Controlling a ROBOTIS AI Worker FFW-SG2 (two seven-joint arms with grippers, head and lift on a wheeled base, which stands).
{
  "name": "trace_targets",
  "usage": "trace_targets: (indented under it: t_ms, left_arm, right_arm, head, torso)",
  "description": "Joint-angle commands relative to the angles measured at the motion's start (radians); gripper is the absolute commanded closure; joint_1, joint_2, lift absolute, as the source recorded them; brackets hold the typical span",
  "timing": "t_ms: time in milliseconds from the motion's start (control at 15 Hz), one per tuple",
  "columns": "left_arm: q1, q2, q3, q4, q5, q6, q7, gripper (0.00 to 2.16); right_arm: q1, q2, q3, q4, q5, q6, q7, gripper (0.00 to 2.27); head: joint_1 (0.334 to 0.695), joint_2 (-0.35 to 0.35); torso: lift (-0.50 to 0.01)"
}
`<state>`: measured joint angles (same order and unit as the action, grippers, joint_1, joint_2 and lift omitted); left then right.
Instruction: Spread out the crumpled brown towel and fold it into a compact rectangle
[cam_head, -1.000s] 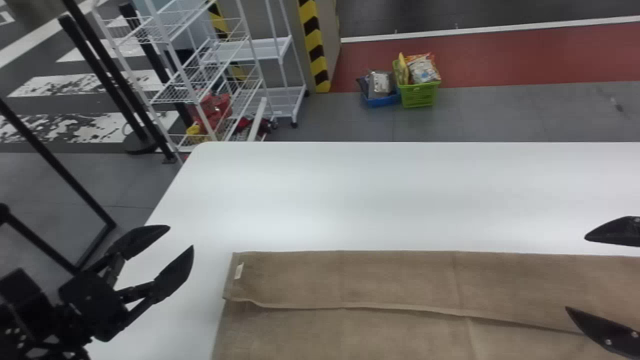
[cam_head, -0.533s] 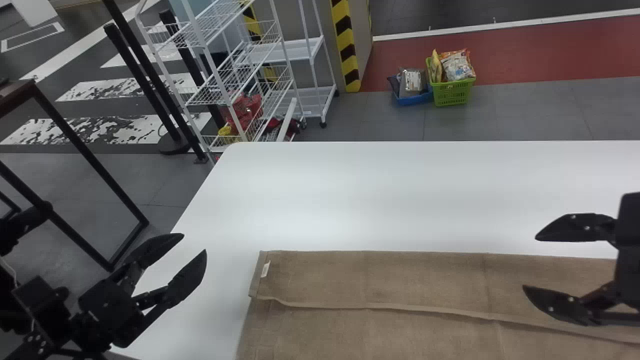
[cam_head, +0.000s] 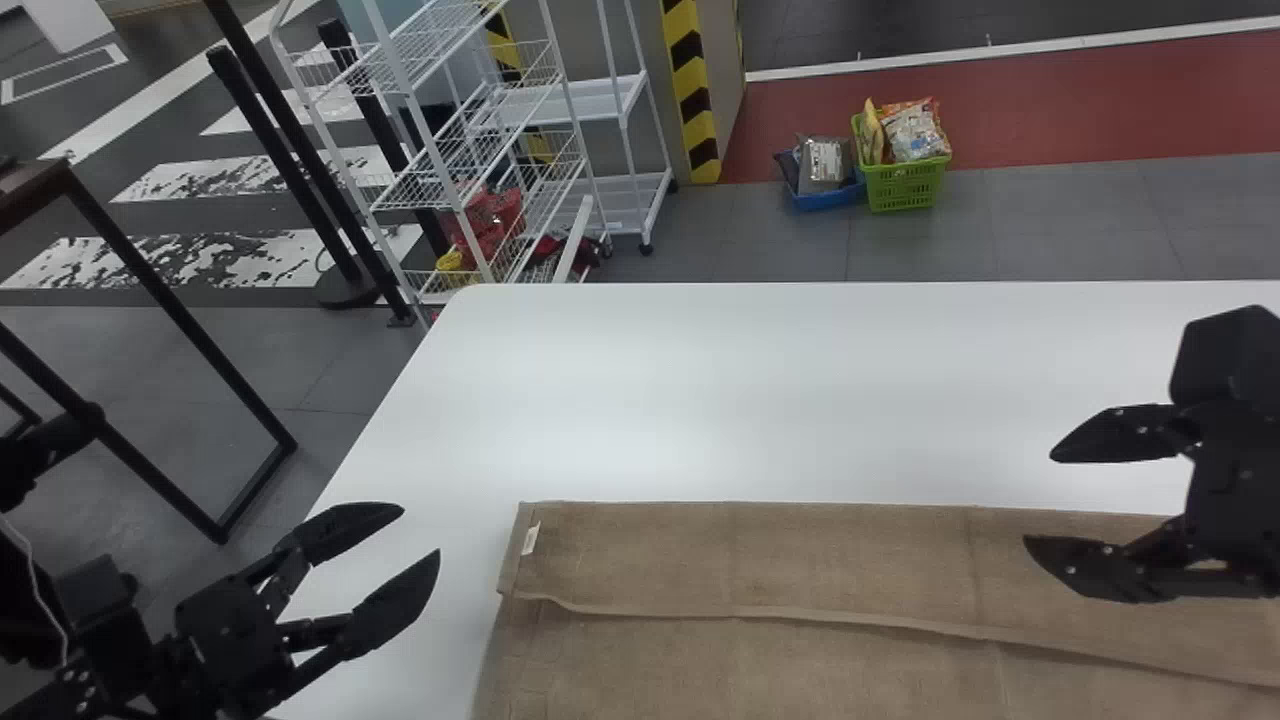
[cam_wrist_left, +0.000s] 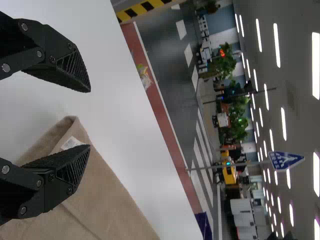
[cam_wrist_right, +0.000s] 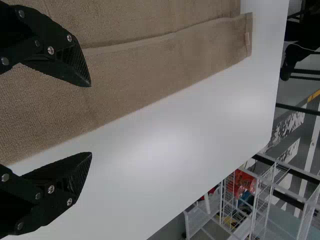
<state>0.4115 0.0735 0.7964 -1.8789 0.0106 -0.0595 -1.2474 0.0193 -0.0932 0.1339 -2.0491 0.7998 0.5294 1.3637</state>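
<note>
- Two grippers sit wide and empty in my feeds: the left gripper (cam_head: 420, 530) just left of the towel (cam_head: 750, 560), the right gripper (cam_head: 1037, 498) above its far edge, farther right.
- The towel lies spread on the near part of the table (cam_head: 750, 400), with a strip along its far side doubled back toward me; I judge the folding partly done.
- If I close the right gripper too high, it may catch nothing, or only the upper layer, and peel that strip open.
- The strip's hem (cam_head: 730, 610) runs wavy, so lifting now could fix a crooked line into the rectangle.
- Pulling from one side alone could skew the cloth, and coming in low on the left could shove the corner by the white label (cam_head: 530, 538) into a bunch.
</note>
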Motion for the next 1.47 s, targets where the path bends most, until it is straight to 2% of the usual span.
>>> trace_targets:
  t_ms: [0,67,267,400,467,733,1267,1400]
  left_arm:
    - [0.001,-0.001,-0.017,-0.003,-0.012,0.001,-0.003,0.53]
    - [0.001,-0.004,-0.026,-0.005,-0.012,0.013,0.000,0.53]
    - [0.000,-0.017,-0.045,-0.031,-0.003,0.077,0.005,0.53]
    - [0.001,-0.018,-0.079,-0.031,0.000,0.080,0.006,0.53]
    - [0.000,-0.018,-0.092,-0.031,0.002,0.096,0.006,0.53]
    - [0.026,-0.021,-0.121,-0.040,-0.004,0.139,-0.007,0.53]
    - [0.015,-0.003,-0.167,-0.017,-0.103,0.172,0.020,0.53]
    - [0.004,0.015,-0.164,0.010,-0.118,0.175,0.043,0.53]
  right_arm:
    - [-0.007,0.000,-0.040,0.035,0.006,0.022,0.003,0.41]
    - [-0.007,0.000,-0.079,0.063,-0.008,0.016,0.003,0.41]
    - [-0.036,0.001,-0.220,0.148,-0.086,0.019,-0.069,0.41]
    - [-0.036,0.001,-0.295,0.181,-0.111,0.019,-0.091,0.41]
    - [-0.036,0.003,-0.321,0.188,-0.113,0.019,-0.098,0.41]
    - [-0.041,0.003,-0.356,0.199,-0.128,0.019,-0.114,0.41]
    - [-0.027,0.007,-0.418,0.210,-0.157,0.007,-0.123,0.41]
    - [-0.021,0.007,-0.419,0.210,-0.159,0.001,-0.118,0.41]
  head:
    - [0.695,0.350]
    - [0.695,0.350]
    - [0.695,0.350]
    - [0.695,0.298]
    - [0.695,0.239]
    - [0.695,0.146]
    - [0.695,0.081]
    - [0.695,0.086]
  torso:
    - [-0.127]
    - [-0.127]
    - [-0.127]
    - [-0.127]
    - [-0.127]
    - [-0.127]
    - [-0.127]
    - [-0.127]
